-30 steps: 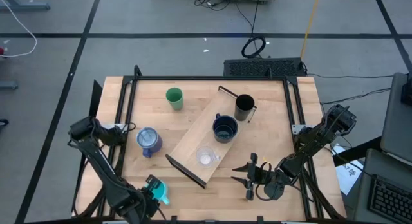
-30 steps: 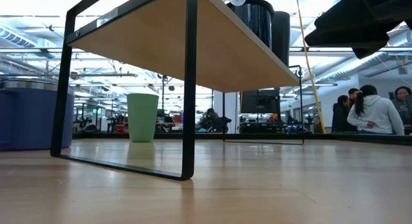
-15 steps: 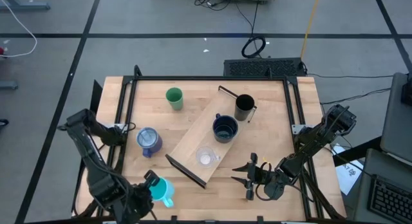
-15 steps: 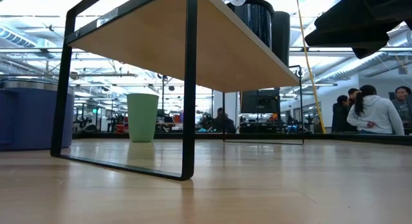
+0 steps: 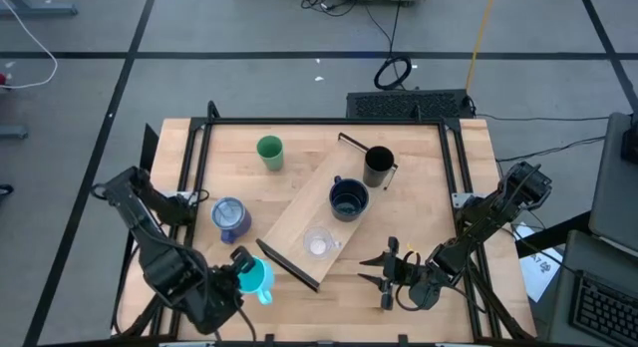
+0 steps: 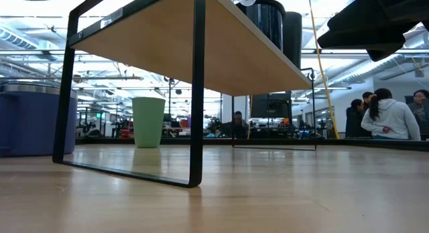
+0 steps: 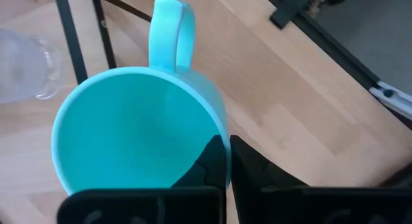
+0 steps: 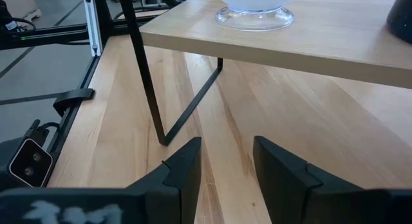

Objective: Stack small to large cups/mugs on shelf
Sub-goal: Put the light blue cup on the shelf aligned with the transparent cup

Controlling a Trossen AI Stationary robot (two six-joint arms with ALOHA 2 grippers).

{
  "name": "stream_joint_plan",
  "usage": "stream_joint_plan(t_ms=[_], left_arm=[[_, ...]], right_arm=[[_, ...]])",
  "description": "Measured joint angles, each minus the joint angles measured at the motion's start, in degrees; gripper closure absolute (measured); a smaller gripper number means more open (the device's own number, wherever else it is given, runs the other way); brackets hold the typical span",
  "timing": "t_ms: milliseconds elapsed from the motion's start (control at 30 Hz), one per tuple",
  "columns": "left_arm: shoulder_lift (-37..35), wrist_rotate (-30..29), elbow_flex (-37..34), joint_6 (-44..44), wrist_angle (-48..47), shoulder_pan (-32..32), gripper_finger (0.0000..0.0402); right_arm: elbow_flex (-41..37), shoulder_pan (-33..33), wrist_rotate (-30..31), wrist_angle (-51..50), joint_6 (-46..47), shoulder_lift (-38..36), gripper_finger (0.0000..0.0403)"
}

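Above the near left corner of the tabletop (image 5: 419,202): left gripper (image 5: 237,270) clenched on the rim of the cyan handled mug (image 5: 255,277), one finger (image 7: 209,163) inside the wall and one outside, handle turned away from the wrist. Mug carried just left of the near bracket of the shelf (image 5: 299,215), apart from it; lifted clear of the wood.

Diagonally across the middle of the table: long light-wood shelf, near end toward the left, far end toward the right. On its top, from near to far: tiny clear cup (image 5: 319,244), wide black mug (image 5: 348,199), tall black cup (image 5: 378,166) at the far end beside the far bracket. From table height, the shelf underside and both brackets, the green tumbler and the blue-purple mug, with dark cup walls above the board.

Off the shelf, on the table: blue-purple mug (image 5: 229,219) to the left, near the left edge; green tumbler (image 5: 269,152) far left, upright and well apart from the rest.

Near right: right gripper (image 5: 389,270) low over the wood, fingers (image 8: 183,166) parted with nothing between them, aimed at the shelf's near end and the clear cup's base.

Beyond the table, in the room behind: people standing at right.
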Motion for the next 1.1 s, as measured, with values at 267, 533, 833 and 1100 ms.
stream_joint_plan(t_ms=[267,533,833,1100], left_arm=[[0.0,2.6,6.0,5.9,-3.9,2.3,0.0398],[0.0,0.6,12.8,10.5,-7.5,6.8,0.0398],[0.0,-5.7,15.5,-0.6,-7.9,16.2,0.0398],[0.0,-7.9,15.5,-12.3,-7.2,24.1,0.0395]], right_arm=[[0.0,0.0,0.0,0.0,0.0,0.0,0.0273],[0.0,0.0,0.0,0.0,0.0,0.0,0.0273],[0.0,0.0,0.0,0.0,-0.1,0.0,0.0273],[0.0,0.0,0.0,0.0,-0.4,0.0,0.0273]])
